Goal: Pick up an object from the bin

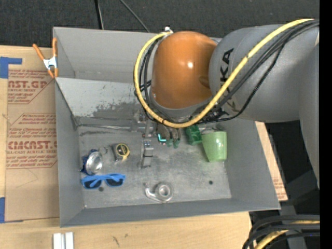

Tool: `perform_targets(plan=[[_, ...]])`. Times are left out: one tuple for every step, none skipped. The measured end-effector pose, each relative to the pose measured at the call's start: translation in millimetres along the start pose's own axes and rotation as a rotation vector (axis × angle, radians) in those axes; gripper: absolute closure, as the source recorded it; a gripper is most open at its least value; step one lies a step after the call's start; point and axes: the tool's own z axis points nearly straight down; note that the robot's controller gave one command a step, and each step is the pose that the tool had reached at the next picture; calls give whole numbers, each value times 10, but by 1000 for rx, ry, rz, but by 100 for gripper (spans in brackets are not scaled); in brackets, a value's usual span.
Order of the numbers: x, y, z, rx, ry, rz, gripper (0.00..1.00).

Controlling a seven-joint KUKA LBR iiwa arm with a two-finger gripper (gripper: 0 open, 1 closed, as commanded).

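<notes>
Gripper (147,155) sits low at centre frame, tucked under the orange cover (181,69). Can't tell if it's spread or closed, too much is hidden. Nothing visibly in it. It's over bare floor of the bin (67,118), not over any item. Nearest candidate is a small gold-rimmed disc (122,150), just left of the gripper and apart from it. A clear ring (160,192) lies below, near the lower edge of the floor, also apart.

Risks, my read:
- Closing here likely grabs nothing, since the tip is on bare metal between disc and ring.
- Disc and ring both look flat and low, so they could slip out or get shoved along the floor instead of lifting.
- Silver round piece (93,162) sits just left of the disc. A grab at the disc may nudge or catch both.
- Tip looks at or near the floor, so more descent could jam it. Can't confirm contact.

Around: blue sunglasses (102,180) lower left, below the silver piece. Green cup (215,145) right of centre, with a dark green piece (193,134) touching or just beside it, both close under the arm (270,71). The arm's bulk covers the upper middle of the bin, so what's under there is unknown. Path left to the disc looks unobstructed.
</notes>
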Motion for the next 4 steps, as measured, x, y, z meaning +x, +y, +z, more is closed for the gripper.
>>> perform_targets(plan=[[-243, 309, 1569, 0, -3, -333, 0], [399, 890, 1560, -4, -3, -403, 0], [359, 836, 1560, 0, -6, -395, 100], [357, 852, -16, -1, -17, -381, 100]])
